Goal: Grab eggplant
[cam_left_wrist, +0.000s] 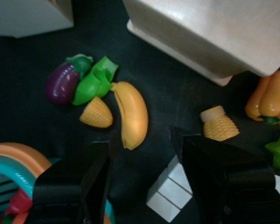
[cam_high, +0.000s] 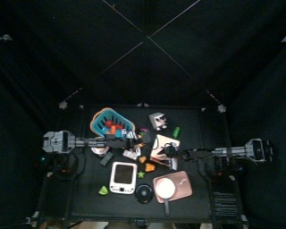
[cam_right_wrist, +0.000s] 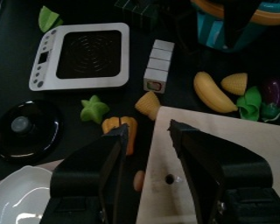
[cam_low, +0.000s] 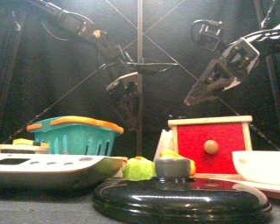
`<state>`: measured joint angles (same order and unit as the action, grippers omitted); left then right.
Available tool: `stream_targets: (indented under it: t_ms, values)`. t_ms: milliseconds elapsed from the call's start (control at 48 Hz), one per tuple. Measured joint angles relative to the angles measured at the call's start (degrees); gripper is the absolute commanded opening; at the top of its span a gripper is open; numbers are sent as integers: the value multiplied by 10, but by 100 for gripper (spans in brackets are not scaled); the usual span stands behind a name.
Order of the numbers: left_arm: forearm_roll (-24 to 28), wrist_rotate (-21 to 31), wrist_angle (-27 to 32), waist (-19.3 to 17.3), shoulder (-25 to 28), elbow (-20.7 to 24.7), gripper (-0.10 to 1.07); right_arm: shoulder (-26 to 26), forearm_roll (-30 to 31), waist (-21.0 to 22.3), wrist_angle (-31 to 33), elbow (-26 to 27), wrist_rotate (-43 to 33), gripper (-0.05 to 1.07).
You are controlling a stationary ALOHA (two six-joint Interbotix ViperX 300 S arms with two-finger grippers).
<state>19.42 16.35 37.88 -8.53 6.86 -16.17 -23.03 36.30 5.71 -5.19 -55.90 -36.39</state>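
Left end effector (cam_left_wrist: 143, 179) hung above the worktop (cam_left_wrist: 213, 96) with jaws spread wide, nothing between them. Nearest it, just past the jaw tips, lay a yellow banana (cam_left_wrist: 130, 114) with a small yellow cone-shaped piece (cam_left_wrist: 95, 114) touching its side; another textured yellow piece (cam_left_wrist: 220, 124) sat near the other jaw tip. A white block with dark markings (cam_left_wrist: 168, 185) showed between the jaws, below them. Beyond the banana lay a green leafy vegetable (cam_left_wrist: 95, 80), and touching that, farthest from the jaws, the purple eggplant (cam_left_wrist: 64, 80), flat on the worktop and not gripped. An orange pepper (cam_left_wrist: 269, 94) sat off to the side, by a pale box (cam_left_wrist: 224, 35) further out. A teal basket with orange rim (cam_left_wrist: 14, 179) sat beside one jaw. Right end effector (cam_right_wrist: 140, 166) was raised, jaws parted, holding nothing, over a pale board (cam_right_wrist: 224, 140); the orange pepper (cam_right_wrist: 122, 136) and green star-shaped piece (cam_right_wrist: 95, 108) were just beyond its tips, a white toy cooktop further off, the eggplant (cam_right_wrist: 278, 94) well to the side. In the front view a white toy cooktop and black lid (cam_low: 178, 197) stood closest to the camera.
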Motion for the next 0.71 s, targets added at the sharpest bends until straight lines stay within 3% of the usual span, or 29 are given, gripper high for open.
stream_targets:
  t_ms: [271,708]
  values:
    - [65,1,-25,-43,-7,3,87,0,0,0,0,0,-1,80]
    - [57,-36,-10,-124,83,93,87,0,0,0,0,0,-1,80]
